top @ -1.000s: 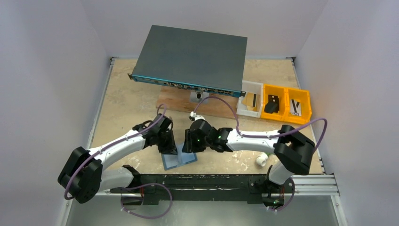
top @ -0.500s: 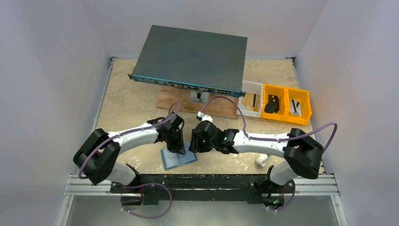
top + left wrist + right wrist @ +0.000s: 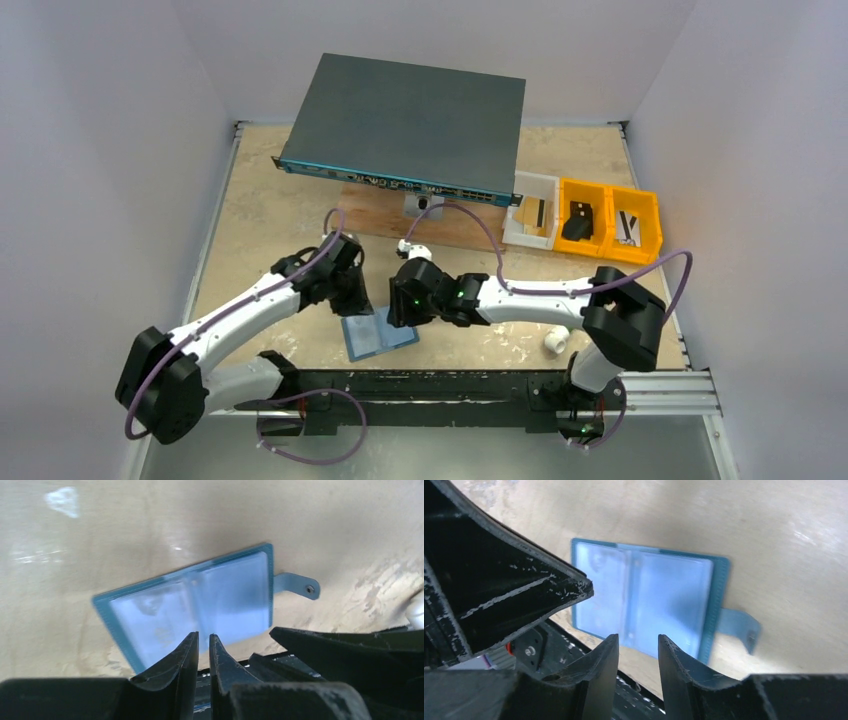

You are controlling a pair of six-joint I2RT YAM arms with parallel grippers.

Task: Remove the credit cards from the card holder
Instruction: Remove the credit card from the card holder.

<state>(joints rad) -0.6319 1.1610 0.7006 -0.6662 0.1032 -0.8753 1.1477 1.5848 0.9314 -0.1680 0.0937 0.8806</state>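
The card holder [image 3: 376, 338] lies opened flat on the bench [image 3: 258, 225], close to the near edge and just in front of the black rail [image 3: 450, 385] that carries both arm bases. Its strap tab [image 3: 296, 584] sticks out sideways onto bare bench. Both inner halves show pale panels, but you cannot tell the credit cards apart from the pockets.

You have open bench to the left of the holder. Farther back the wooden board [image 3: 372, 213] and the large grey box [image 3: 405, 120] close things off, and the bins [image 3: 585, 222] sit side by side at the right rear. A small white object [image 3: 555, 342] lies near the right arm's base.

Your left arm reaches in low from the left. The left claw [image 3: 202, 637] points down over the holder's far left edge, with only a thin slit between its jaws and nothing in it. Your right arm stretches across from the right. The right claw [image 3: 638, 639] hangs over the holder's right half, its jaws parted wider and empty. The two claws sit just beside each other.
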